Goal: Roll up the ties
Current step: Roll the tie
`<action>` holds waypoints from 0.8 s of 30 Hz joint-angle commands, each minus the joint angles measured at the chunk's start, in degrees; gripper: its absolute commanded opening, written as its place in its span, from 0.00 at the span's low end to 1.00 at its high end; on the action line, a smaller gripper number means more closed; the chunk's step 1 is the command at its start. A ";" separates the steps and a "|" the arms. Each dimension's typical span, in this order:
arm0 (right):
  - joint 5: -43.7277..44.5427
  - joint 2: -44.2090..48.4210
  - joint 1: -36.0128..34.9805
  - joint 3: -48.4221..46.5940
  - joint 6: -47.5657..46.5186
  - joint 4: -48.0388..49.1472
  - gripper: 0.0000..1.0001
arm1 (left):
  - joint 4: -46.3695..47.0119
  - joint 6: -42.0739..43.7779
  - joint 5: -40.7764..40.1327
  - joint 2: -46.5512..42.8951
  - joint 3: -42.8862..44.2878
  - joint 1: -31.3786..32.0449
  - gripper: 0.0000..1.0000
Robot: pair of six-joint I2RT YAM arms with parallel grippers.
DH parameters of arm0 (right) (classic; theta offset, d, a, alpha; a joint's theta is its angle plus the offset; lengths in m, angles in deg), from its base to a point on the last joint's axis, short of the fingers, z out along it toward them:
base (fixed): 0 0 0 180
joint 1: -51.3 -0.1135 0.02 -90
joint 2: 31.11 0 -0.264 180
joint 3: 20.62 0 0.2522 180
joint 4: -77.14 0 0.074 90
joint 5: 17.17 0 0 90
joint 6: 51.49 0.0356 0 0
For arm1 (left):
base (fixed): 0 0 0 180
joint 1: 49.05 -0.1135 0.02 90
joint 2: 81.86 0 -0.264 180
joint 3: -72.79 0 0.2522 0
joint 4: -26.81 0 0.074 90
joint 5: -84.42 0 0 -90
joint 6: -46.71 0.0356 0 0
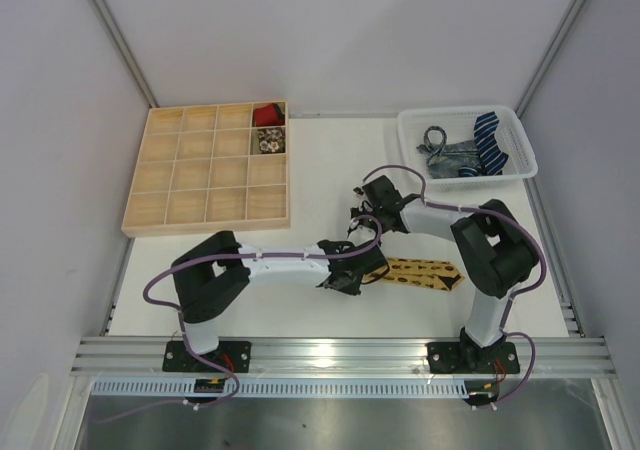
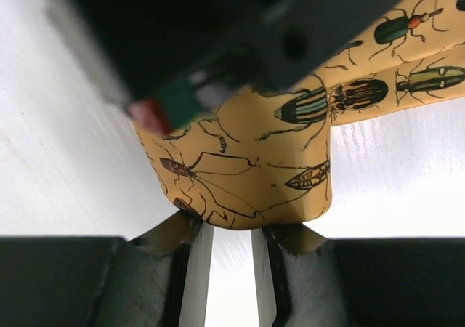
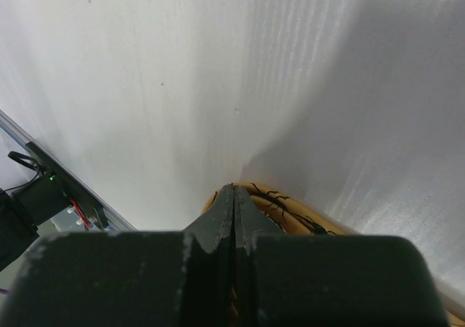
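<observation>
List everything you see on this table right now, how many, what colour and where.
yellow tie: one, mustard with insect print, table centre, at both grippers
red tie: one, rolled, tray's far right compartment
grey patterned roll: one, compartment just nearer
navy striped tie: one, in basket
grey tie: one, in basket
tray: one, wooden, far left
basket: one, white, far right
cables: two, purple, along arms
left gripper: one, black, jaws parted at tie's fold
right gripper: one, black, shut, tips at tie
</observation>
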 commanded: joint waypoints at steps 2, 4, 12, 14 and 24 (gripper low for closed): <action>-1.52 1.08 -0.11 -1.54 -1.29 -2.90 0.00 | 0.60 0.06 -1.43 -1.83 0.36 -2.01 0.30; -0.64 1.61 1.38 -1.54 -2.87 -4.39 0.00 | 1.73 1.38 -0.90 -1.92 0.97 -1.31 0.30; 5.42 6.70 6.75 -3.99 -8.14 -11.50 0.00 | 11.75 5.43 4.02 -13.14 -2.80 1.51 0.52; 6.83 7.93 7.54 -4.61 -8.93 -12.57 0.02 | 12.37 6.13 4.20 -15.97 -4.47 1.51 0.56; 5.25 19.18 6.32 0.74 -8.15 -16.00 0.09 | 16.50 2.53 13.23 -34.42 -16.50 -11.11 0.68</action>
